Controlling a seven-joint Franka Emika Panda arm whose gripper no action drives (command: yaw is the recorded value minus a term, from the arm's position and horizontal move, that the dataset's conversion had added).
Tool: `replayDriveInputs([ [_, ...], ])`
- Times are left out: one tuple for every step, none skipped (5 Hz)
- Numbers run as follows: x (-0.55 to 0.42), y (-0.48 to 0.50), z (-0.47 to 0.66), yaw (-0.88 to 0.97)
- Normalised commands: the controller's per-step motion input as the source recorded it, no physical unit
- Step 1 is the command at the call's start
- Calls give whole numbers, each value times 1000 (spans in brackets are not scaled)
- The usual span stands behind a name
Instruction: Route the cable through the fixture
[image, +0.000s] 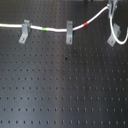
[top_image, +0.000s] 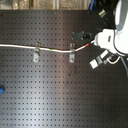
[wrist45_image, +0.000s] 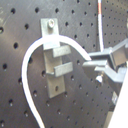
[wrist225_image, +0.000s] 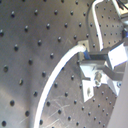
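Observation:
The white cable (image: 10, 25) runs from the first exterior view's left edge through two grey fixture clips (image: 24, 30) (image: 69, 32). Its green band (image: 46, 29) lies between them and its red band (image: 88, 23) lies past the second clip. From there the cable rises to my gripper (image: 111, 11), which is shut on it. A third clip (image: 116, 31) stands just below the gripper, with a cable loop (image: 114, 41) hanging around it. In the first wrist view the cable (wrist45_image: 35, 50) arcs over this clip (wrist45_image: 55, 62) to my fingertips (wrist45_image: 100, 62). The second wrist view shows the cable (wrist225_image: 55, 80) ending in the gripper (wrist225_image: 86, 54).
A black perforated breadboard (image: 60, 85) carries everything. In the second exterior view the cable (top_image: 20, 47), both clips (top_image: 36, 54) (top_image: 71, 54) and the white arm (top_image: 115, 37) show, with a small blue object (top_image: 1, 90) at the second exterior view's left edge.

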Motion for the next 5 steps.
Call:
replayDriveInputs([
  [-4,-6,-422,0],
  [-23,1,-489,40],
  [0,0,0,-20],
  [-175,-282,-6,-311],
  [-288,-224,-52,-297],
])
